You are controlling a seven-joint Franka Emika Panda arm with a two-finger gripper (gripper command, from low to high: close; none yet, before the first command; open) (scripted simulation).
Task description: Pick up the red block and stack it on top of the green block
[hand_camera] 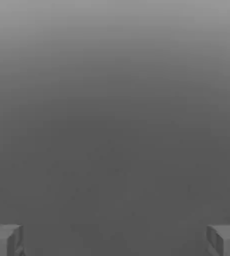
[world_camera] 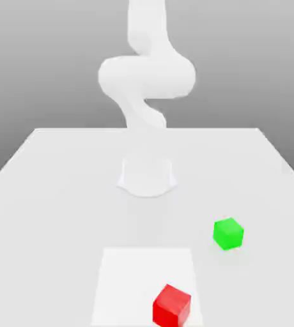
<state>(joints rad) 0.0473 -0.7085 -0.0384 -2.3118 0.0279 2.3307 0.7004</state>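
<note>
The claw (hand_camera: 115, 240) stood with its fingertips (hand_camera: 4, 240) wide apart and nothing between them, looking out over bare grey with neither block under it. The red block (world_camera: 172, 305) sat on the table (world_camera: 47, 191), well away from the claw, on a paler square patch (world_camera: 127, 281); the green block (world_camera: 228, 233) sat near it, apart, toward the exterior view's right. The likely trouble: a descent off-centre could nudge the red block aside, or a sweep could knock the green one.
</note>
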